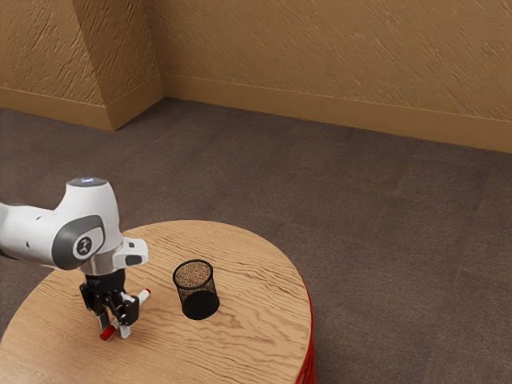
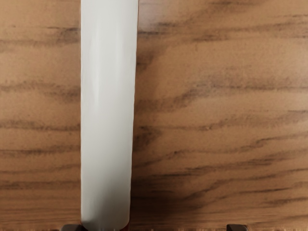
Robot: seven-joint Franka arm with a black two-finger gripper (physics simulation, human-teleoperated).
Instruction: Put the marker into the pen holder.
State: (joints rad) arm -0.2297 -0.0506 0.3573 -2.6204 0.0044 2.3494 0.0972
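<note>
Arm logo, pincer astride marker, pen holder

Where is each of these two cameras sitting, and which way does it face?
Exterior view: beside the arm, looking down across the round table; the arm and gripper enter from this view's left.
Wrist view: mounted on the gripper, looking closely down at the tabletop; dark fingertips peek in at its lower edge.
Shared: the marker and wooden tabletop.

- Here's the marker, lying on the table, under the gripper!
- And the pen holder stands near it, to the exterior view's right!
</note>
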